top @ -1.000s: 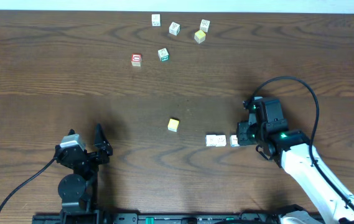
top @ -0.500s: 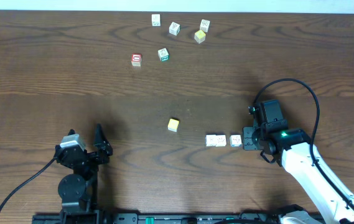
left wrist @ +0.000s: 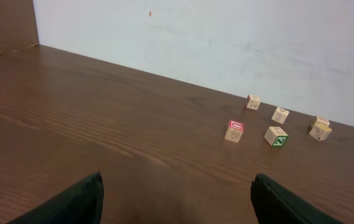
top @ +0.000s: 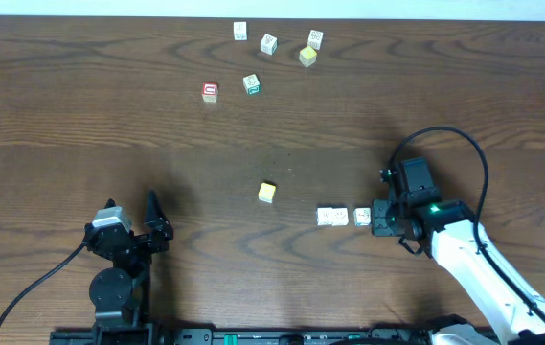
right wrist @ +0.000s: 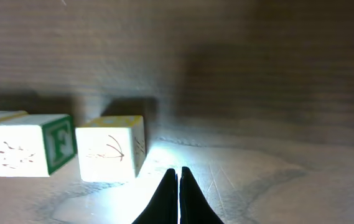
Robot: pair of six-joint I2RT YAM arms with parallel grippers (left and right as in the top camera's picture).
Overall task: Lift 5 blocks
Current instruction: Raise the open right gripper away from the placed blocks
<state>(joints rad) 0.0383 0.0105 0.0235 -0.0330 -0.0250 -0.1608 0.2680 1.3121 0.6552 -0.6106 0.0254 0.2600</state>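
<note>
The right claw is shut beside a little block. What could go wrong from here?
The right gripper is shut on nothing; the block sits just beside its tips, so a lift would likely come up empty. Sliding toward it while shut could shove that block into the green-lettered block next to it.

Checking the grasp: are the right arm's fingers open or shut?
Shut, on nothing: in the right wrist view the fingers meet tip to tip, the nearest block beside them.
</note>
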